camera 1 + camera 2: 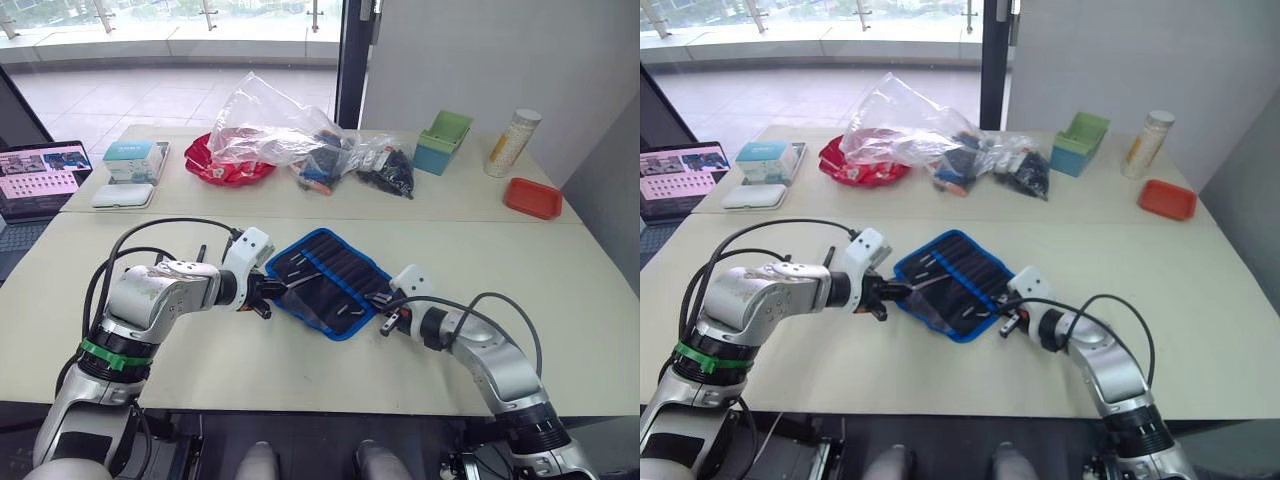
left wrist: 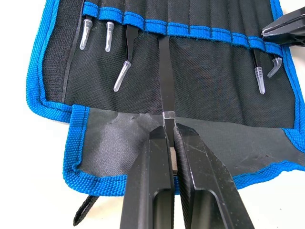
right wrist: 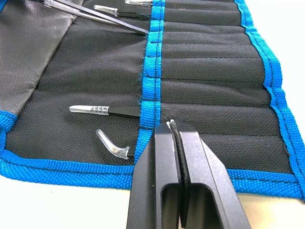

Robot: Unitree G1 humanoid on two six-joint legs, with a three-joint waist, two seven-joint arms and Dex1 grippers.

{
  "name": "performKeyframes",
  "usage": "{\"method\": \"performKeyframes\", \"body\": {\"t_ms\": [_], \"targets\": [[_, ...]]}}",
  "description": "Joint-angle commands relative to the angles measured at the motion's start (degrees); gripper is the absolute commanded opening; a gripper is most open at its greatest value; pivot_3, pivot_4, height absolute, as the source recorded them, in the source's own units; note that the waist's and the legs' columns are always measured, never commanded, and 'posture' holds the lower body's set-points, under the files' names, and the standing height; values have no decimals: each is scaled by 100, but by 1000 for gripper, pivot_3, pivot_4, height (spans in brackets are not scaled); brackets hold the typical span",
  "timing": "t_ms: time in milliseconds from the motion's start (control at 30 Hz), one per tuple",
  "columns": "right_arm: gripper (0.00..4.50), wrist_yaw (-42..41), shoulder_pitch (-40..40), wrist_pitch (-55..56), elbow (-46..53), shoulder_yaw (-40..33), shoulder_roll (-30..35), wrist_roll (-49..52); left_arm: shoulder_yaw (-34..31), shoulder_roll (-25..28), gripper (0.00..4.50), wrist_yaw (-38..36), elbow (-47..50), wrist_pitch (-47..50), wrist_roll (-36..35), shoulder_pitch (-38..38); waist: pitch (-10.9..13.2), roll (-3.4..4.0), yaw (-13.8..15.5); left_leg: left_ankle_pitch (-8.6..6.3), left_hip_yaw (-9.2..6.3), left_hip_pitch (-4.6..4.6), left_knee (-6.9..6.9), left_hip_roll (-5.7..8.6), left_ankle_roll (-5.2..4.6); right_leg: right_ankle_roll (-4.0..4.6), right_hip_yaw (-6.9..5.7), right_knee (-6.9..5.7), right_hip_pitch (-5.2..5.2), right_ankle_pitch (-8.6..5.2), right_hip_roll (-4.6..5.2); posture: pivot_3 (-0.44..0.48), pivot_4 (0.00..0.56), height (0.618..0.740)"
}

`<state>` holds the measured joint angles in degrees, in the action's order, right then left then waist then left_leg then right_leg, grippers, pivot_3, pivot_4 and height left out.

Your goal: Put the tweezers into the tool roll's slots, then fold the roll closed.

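**Q:** What could go wrong from here?

**A:** The biggest worry is the tool roll (image 1: 330,281); it lies open and slanted on the table (image 1: 560,300), near the front edge and about midway along it; if I push too hard it may slide or bunch. My left gripper (image 2: 169,125) is pinched tight on one of the tweezers (image 2: 166,76), whose far end sits at the blue hem of the slots (image 2: 200,33); should the tip catch that hem rather than enter a pocket, I judge it could bend aside or slip in my grasp. My right gripper (image 3: 172,128) has its fingers pressed together with nothing clearly between them, resting at the roll's hem near the right end; if it lifts, the fabric is free to move.

**Q:** And what can't you make out?

**A:** Whether that tip is already inside a slot, I cannot tell; the seated tweezers show little beyond clear tip caps; the strap (image 2: 85,213) is cut off at the roll's edge; my own fingers hide the held end.
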<state>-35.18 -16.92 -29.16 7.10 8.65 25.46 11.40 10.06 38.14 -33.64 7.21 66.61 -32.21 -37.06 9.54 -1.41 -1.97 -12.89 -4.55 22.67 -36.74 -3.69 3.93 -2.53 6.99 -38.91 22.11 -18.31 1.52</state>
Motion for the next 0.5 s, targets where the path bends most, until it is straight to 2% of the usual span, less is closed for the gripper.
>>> {"method": "performKeyframes", "body": {"t_ms": [33,167,500], "targets": [[28,222,72,-292,-213,48,10,-218,90,119,0,-75,-131,-20,270,-7,0,0,0,1,0,0,0,0,2,0,0,0,0,0,0,0,150,740],[28,302,15,-301,-201,-1,-5,-210,88,295,0,-273,-171,-89,367,-6,0,0,-32,3,0,0,0,-1,5,0,0,0,1,0,-1,0,150,740],[28,489,6,-353,-89,-2,-95,-206,190,187,0,-373,-104,-58,491,-10,0,0,-29,3,0,0,0,-1,5,0,0,0,1,0,-1,0,150,740]]}}
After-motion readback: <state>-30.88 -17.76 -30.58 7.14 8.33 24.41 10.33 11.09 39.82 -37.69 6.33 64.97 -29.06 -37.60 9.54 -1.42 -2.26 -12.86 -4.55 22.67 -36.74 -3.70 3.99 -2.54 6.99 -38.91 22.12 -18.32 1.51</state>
